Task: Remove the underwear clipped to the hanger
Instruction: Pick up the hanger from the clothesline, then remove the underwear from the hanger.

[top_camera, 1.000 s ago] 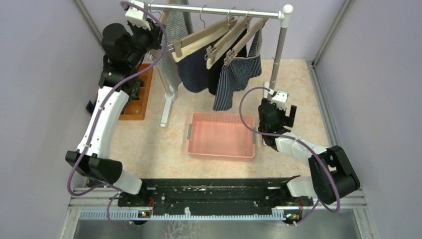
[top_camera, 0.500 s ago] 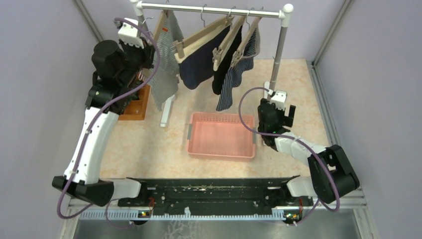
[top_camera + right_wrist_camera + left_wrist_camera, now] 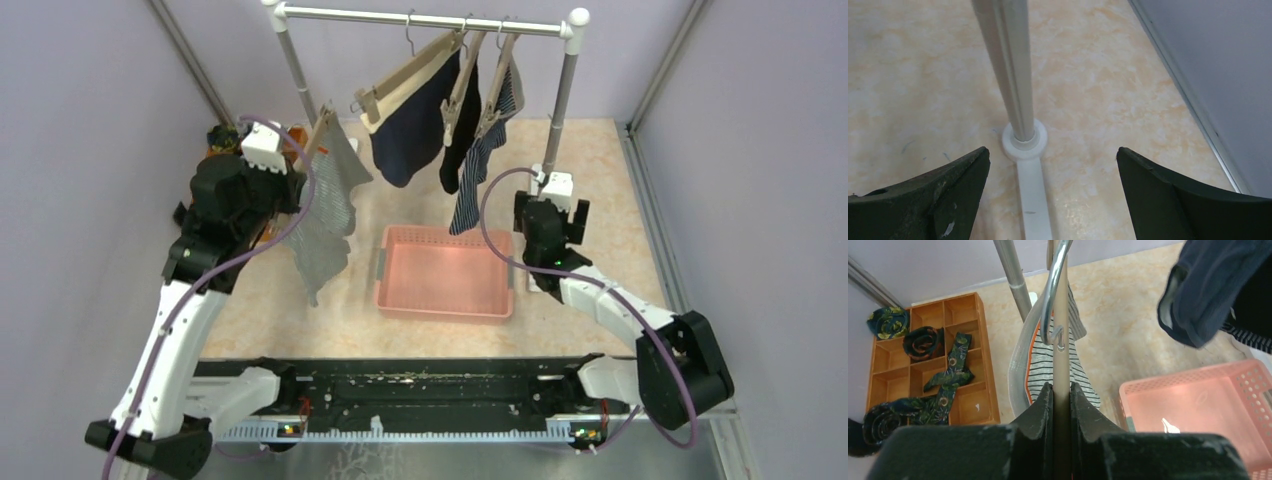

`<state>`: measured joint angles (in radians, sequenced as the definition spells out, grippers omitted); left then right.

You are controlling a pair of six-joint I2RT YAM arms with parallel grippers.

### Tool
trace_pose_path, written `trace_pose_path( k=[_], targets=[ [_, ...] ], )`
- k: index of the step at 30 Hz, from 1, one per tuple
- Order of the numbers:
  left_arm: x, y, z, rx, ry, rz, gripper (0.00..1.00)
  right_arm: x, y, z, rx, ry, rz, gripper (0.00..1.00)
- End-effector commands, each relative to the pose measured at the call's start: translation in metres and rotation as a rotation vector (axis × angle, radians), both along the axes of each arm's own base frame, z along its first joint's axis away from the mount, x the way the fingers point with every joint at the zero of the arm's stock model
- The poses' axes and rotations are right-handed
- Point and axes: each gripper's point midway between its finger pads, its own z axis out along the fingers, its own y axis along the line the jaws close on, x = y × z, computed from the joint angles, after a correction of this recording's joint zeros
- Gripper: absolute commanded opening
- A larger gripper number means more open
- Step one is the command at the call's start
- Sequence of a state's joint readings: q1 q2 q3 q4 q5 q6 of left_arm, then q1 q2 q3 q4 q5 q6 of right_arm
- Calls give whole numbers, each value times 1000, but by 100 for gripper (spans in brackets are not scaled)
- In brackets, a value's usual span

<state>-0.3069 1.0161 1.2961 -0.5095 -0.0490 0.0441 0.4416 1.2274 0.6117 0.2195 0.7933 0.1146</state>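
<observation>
My left gripper [image 3: 1061, 390] is shut on the wooden hanger [image 3: 1061, 330], whose metal hook [image 3: 1053, 285] hangs free of the rail. The grey-white striped underwear [image 3: 325, 215] is clipped to this hanger [image 3: 322, 128] and dangles left of the pink basket [image 3: 440, 312]. On the rail [image 3: 420, 18] hang three more hangers with the plain navy underwear [image 3: 415, 125], the black one [image 3: 462, 140] and the navy white-striped one [image 3: 480, 165]. My right gripper [image 3: 1053, 155] is open and holds nothing. It stands low in front of the rack's right post [image 3: 1008, 65].
A wooden compartment tray [image 3: 933, 370] with rolled patterned cloths sits at the far left. The rack's left post [image 3: 1015, 275] rises just beyond the held hanger. The rack's white foot [image 3: 1035, 200] lies between my right fingers. Purple walls close in on both sides.
My left arm has carried the hanger with the striped underwear off the rail, down and toward me. The remaining hangers have swung right. The right gripper has edged toward the post.
</observation>
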Motion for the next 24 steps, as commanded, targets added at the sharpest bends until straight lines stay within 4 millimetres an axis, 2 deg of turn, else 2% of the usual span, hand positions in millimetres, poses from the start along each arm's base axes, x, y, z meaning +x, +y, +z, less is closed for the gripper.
trace_pose_path(
  k=[1, 6, 8, 11, 13, 19, 24],
  targets=[
    [-33, 7, 27, 8, -110, -37, 0, 9, 32, 41, 95, -52, 149, 99],
    [-45, 7, 36, 47, -85, -73, 0, 11, 44, 57, 96, -36, 216, 99],
    [-49, 5, 43, 46, -69, -91, 0, 14, 56, 66, 101, -24, 288, 99],
    [-59, -1, 42, 41, 19, -129, 0, 17, 78, 77, 116, 8, 402, 99],
    [-68, -5, 40, 30, 73, -161, 0, 13, 85, 78, 121, 27, 427, 99],
    [-108, 0, 7, 11, 184, -188, 0, -20, 108, 74, 197, 110, 582, 99],
    [-144, -15, -24, -44, 223, -317, 0, -40, 120, 91, 265, 47, 683, 99]
  ],
)
